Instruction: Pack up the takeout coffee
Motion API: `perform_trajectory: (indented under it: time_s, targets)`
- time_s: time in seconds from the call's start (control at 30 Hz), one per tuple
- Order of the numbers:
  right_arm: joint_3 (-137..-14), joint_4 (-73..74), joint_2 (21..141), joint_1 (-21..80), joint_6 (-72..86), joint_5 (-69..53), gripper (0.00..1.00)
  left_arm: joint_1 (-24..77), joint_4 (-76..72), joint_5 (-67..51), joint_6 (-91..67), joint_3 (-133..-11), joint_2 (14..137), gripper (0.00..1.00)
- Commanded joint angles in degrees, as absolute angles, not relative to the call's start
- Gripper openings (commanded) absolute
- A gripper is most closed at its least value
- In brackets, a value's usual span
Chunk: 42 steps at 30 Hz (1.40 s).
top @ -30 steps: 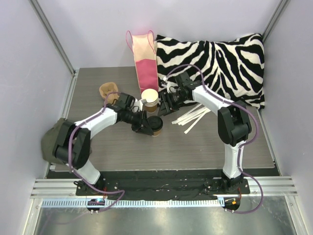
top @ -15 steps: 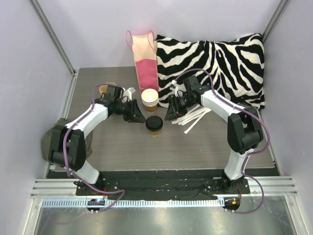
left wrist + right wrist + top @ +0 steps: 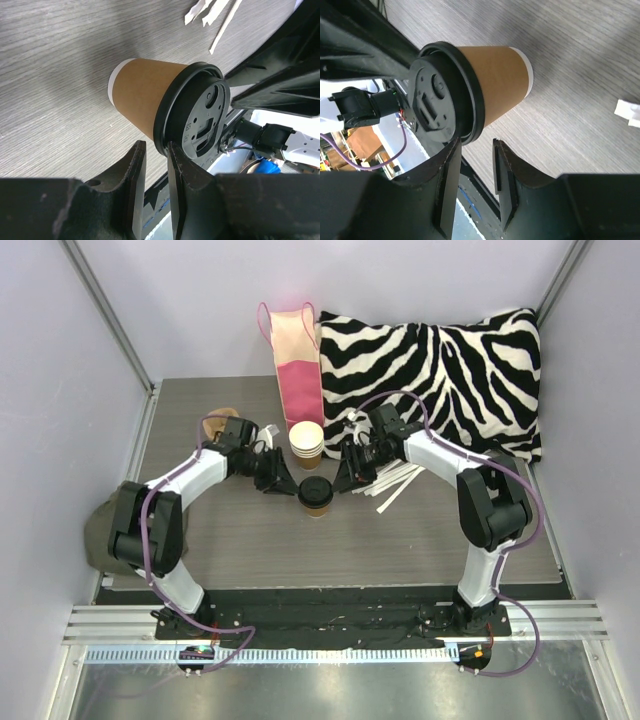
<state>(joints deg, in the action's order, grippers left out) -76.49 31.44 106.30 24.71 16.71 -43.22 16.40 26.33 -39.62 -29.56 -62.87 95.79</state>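
At table (image 3: 420,540) centre, flanking cup (image 3: 315,497) (the brown one): left gripper (image 3: 156,146) & right gripper (image 3: 476,144) part-open, empty; tip-over risk w/ uneven squeeze.

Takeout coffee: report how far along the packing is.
Done: the black lid sits on the brown cup. In hand: left claw and right claw, both slightly open, flank that cup without gripping it. Left: that cup and the cream cup stack stand outside the pink bag.
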Motion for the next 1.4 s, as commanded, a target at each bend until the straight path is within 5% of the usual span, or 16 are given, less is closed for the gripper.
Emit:
perform_trajectory:
  time_s: [0.0, 0.7, 1.37]
  targets:
    - [-77.2, 29.0, 107.5, 25.4, 17.3, -43.9, 0.39, 17.0, 23.6, -39.5, -29.4, -63.9, 96.1, 0.27]
    - [-76.5, 28.1, 111.0, 25.6, 16.0, -42.5, 0.25, 17.3, 23.6, -39.7, -28.4, -62.7, 98.7, 0.20]
    - [-80.1, 21.5, 113.4, 26.5, 23.1, -47.0, 0.43, 6.6, 30.7, -42.4, -25.0, -67.1, 89.5, 0.44]
